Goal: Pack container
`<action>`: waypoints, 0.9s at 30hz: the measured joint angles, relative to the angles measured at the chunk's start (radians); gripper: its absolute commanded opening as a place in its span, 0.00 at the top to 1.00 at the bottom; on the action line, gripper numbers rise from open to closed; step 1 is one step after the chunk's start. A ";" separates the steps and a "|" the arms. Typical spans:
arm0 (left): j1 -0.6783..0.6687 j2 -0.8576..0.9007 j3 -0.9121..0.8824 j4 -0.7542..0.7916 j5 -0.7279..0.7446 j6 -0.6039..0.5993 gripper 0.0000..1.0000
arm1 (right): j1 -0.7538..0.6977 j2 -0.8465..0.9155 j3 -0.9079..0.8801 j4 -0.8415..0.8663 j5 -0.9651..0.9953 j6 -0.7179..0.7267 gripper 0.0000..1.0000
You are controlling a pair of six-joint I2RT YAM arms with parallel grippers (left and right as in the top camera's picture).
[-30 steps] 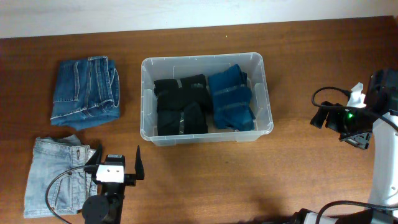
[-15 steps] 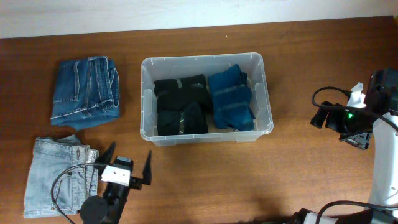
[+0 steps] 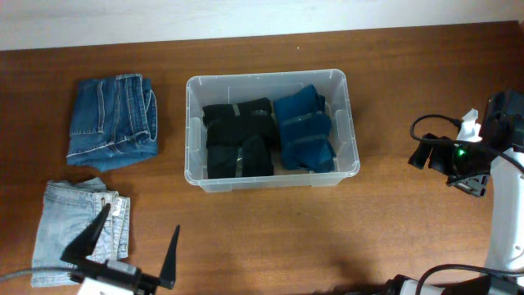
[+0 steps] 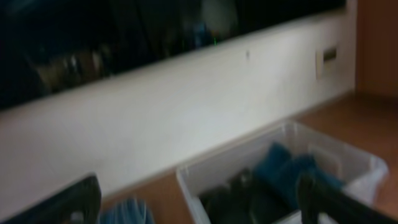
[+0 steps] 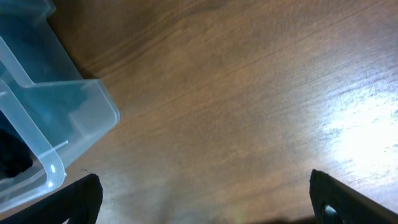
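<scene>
The clear plastic container (image 3: 352,131) stands in the middle of the table with black folded clothes (image 3: 237,138) on its left side and blue folded clothes (image 3: 304,131) on its right. My left gripper (image 3: 131,246) is open and empty at the front left, raised beside the light jeans (image 3: 57,225). The blurred left wrist view shows the container (image 4: 186,177) ahead between my open fingers (image 4: 199,199). My right gripper (image 5: 202,196) is open and empty over bare wood, right of the container's corner (image 5: 93,102); overhead it (image 3: 419,156) sits at the right.
Folded dark blue jeans (image 3: 113,119) lie at the back left. The light blue jeans lie at the front left by the table edge. A white wall (image 4: 155,106) runs behind the table. Cables hang by the right arm (image 3: 434,123).
My left gripper has pulled back toward the front edge and risen, tilting up so its camera now faces the container and wall. The right arm has not moved.
</scene>
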 measured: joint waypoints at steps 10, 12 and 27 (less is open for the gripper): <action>0.000 0.291 0.357 -0.146 -0.061 0.065 0.00 | 0.000 0.000 -0.002 0.000 0.000 0.000 0.02; 0.000 0.314 0.402 -0.151 -0.094 0.079 0.00 | 0.000 0.000 -0.002 0.000 0.000 0.000 0.02; 0.016 1.233 1.052 -0.663 -0.350 0.077 0.01 | 0.000 0.001 -0.003 -0.001 0.000 0.000 0.02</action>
